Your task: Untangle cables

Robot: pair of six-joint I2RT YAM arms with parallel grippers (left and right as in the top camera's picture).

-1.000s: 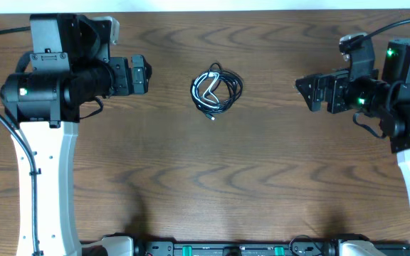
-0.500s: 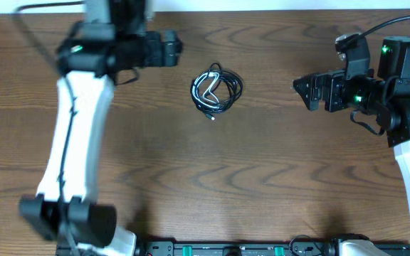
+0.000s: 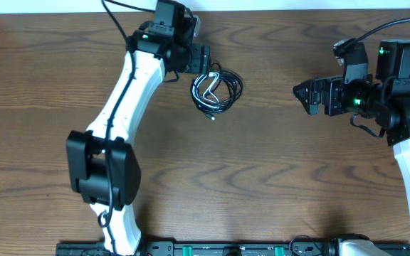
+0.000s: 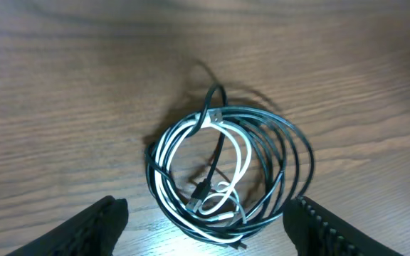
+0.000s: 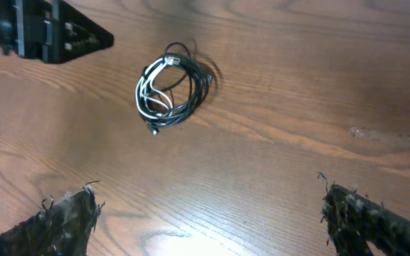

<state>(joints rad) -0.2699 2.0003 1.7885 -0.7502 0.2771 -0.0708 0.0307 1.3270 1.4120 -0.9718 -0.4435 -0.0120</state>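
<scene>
The cables [image 3: 217, 92] lie in one tangled coil on the wooden table: thin black cords looped with a shorter white one, with small plug ends. They also show in the left wrist view [image 4: 228, 174] and the right wrist view [image 5: 171, 87]. My left gripper [image 3: 206, 58] is open and empty, hovering just left of and behind the coil; its fingers [image 4: 208, 226] are still well above the table. My right gripper [image 3: 303, 94] is open and empty, well to the right of the coil, with bare table between its fingers [image 5: 208, 213].
The wooden table [image 3: 262, 178] extends around the coil. The left arm's white link [image 3: 119, 107] reaches diagonally across the left half. A black rail [image 3: 212, 249] runs along the front edge. Thick black leads [image 3: 123, 14] run from the arms.
The left arm has swung out from the left side toward the back centre, bringing its open gripper right up to the coil. The right gripper has barely moved. The coil has not moved.
</scene>
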